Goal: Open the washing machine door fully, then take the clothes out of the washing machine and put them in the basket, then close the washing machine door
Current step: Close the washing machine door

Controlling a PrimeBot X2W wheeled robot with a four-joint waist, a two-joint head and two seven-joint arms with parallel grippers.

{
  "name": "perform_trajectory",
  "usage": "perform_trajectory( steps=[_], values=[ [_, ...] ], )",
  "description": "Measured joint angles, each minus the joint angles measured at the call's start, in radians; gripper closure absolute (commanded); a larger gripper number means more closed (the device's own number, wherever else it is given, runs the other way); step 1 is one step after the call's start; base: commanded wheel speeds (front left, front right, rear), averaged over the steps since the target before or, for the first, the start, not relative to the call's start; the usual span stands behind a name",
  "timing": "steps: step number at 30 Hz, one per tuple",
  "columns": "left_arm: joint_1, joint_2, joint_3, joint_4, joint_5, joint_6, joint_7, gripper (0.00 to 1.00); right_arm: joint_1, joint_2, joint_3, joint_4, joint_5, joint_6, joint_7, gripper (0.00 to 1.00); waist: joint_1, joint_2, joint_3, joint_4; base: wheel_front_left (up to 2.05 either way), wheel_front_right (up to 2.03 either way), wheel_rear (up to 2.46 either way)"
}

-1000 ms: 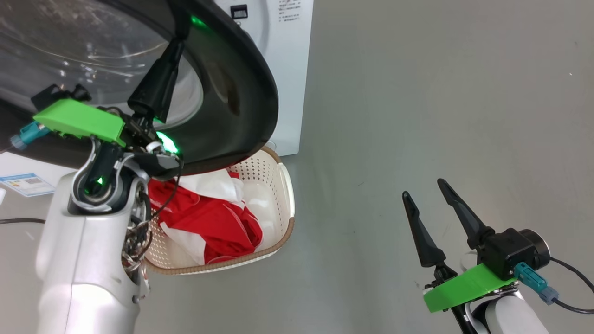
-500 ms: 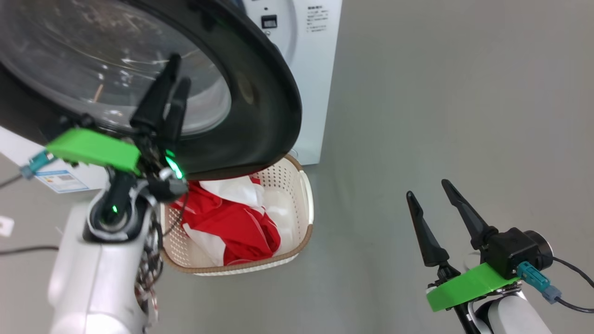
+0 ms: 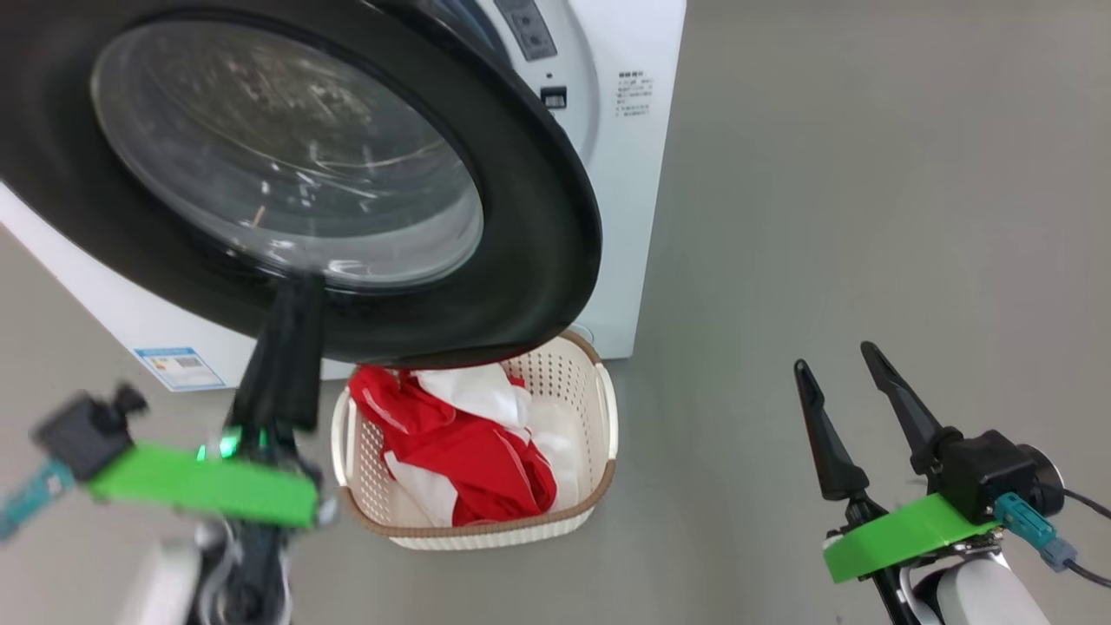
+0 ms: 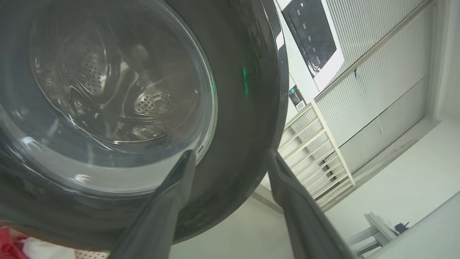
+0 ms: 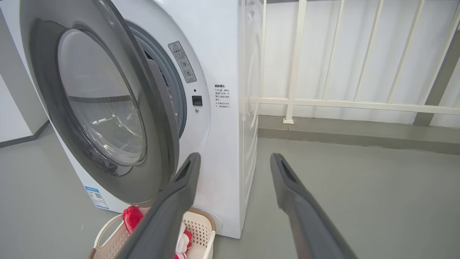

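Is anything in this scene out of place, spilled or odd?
Only one thing: the washing machine door stands ajar, not shut against the washing machine, and overhangs the basket. The clothes lie inside the basket; nothing is spilled.

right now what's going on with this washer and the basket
The red and white clothes lie in the basket on the floor in front of the washing machine. The washing machine door stands partly open above the basket, not shut. The left gripper is open, fingers pointing at the door's lower black rim; contact is unclear. The right gripper is open and empty, off to the side over the floor.
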State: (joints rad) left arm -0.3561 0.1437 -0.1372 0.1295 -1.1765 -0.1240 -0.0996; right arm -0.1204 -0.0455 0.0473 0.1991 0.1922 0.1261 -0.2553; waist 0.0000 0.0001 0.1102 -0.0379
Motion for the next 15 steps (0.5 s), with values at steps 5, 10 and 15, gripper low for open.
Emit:
perform_trajectory(
  steps=[5, 10, 15],
  values=[
    [0.128, 0.052, -0.076, 0.000, 0.271, 0.027, -0.113, 0.00, 0.041, 0.000, -0.012, -0.008, 0.000, 0.000, 0.000, 0.00, 0.0000, 0.0000, -0.041, 0.009, 0.00, 0.00, 0.00],
    [0.211, 0.054, -0.061, -0.054, 0.417, 0.096, -0.146, 0.00, 0.064, 0.001, -0.041, -0.034, -0.002, 0.000, 0.000, 0.00, 0.0000, 0.0000, -0.080, 0.011, 0.00, 0.00, 0.00],
    [0.294, 0.080, -0.041, -0.128, 0.609, 0.169, -0.150, 0.00, 0.094, 0.002, -0.050, -0.053, -0.009, 0.000, 0.000, 0.00, 0.0000, 0.0000, -0.106, 0.008, 0.00, 0.00, 0.00]
  ],
)
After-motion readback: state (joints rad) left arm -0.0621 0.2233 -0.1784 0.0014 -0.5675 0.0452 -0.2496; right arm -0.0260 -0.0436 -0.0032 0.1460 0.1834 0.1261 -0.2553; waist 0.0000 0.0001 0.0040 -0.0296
